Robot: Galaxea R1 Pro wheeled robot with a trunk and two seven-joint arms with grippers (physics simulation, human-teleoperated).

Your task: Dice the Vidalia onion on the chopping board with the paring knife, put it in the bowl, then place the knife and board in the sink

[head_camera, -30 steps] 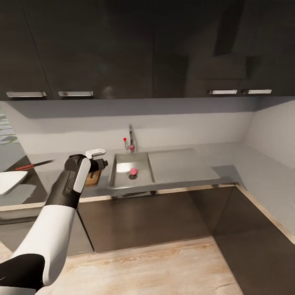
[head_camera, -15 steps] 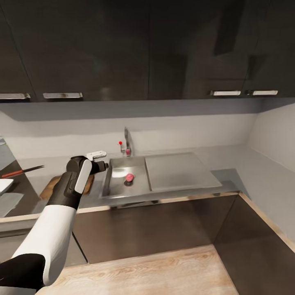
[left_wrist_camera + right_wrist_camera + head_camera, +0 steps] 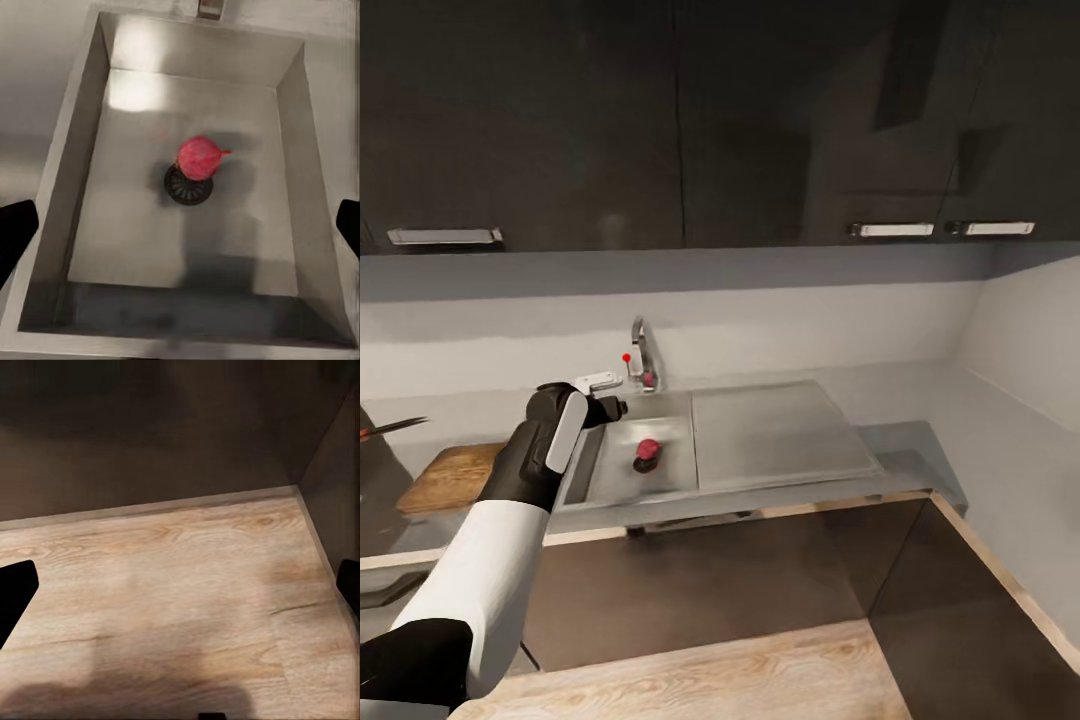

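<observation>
There is 1 onion [image 3: 647, 450] in 1 sink [image 3: 610, 478], 1 tap [image 3: 641, 350], 1 chopping board [image 3: 452, 476], 1 paring knife [image 3: 390, 427] and 3 cabinet handles [image 3: 445, 237].

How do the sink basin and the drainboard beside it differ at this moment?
The sink basin is sunken with walls and a round drain; the drainboard is flat and level with the countertop. The basin holds the reddish onion, lying at the drain; the drainboard carries nothing. The basin has the left gripper open above it; the drainboard does not. Both are grey steel.
</observation>
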